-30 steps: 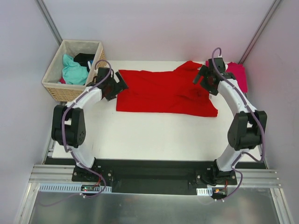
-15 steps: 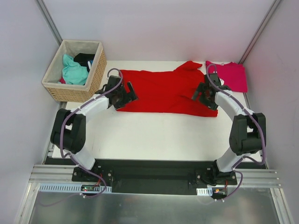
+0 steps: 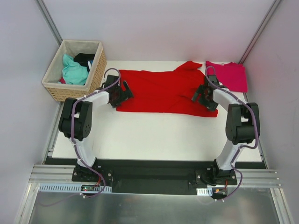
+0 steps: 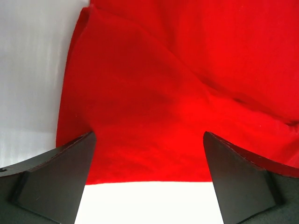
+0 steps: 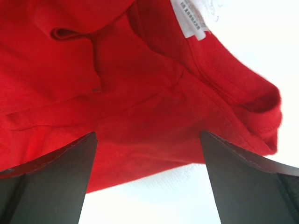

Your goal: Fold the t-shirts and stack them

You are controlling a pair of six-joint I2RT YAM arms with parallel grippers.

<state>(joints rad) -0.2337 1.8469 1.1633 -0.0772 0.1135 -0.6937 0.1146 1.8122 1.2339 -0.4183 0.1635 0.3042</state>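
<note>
The red t-shirt (image 3: pixel 163 91) lies folded in a wide band across the back half of the table, with a sleeve bunched at its far right. The magenta-pink t-shirt (image 3: pixel 230 75) lies flat at the back right corner. My left gripper (image 3: pixel 123 91) is open and low at the red shirt's left end. In the left wrist view the cloth's (image 4: pixel 154 102) near hem lies just ahead of the open gripper (image 4: pixel 149 186). My right gripper (image 3: pixel 201 96) is open at the shirt's right end. In the right wrist view the cloth's (image 5: pixel 140 102) edge and white neck label (image 5: pixel 189 18) lie ahead of the gripper (image 5: pixel 147 186).
A woven wicker basket (image 3: pixel 52 87) stands off the table's back left corner and holds teal and dark clothes. Grey walls and slanted metal posts close in the back. The white table top (image 3: pixel 154 137) lies bare in front of the shirt.
Both grippers came down from the shirt's back corners towards its near edge. The right arm uncovered the pink shirt. The left gripper drew back slightly to the shirt's left end.
</note>
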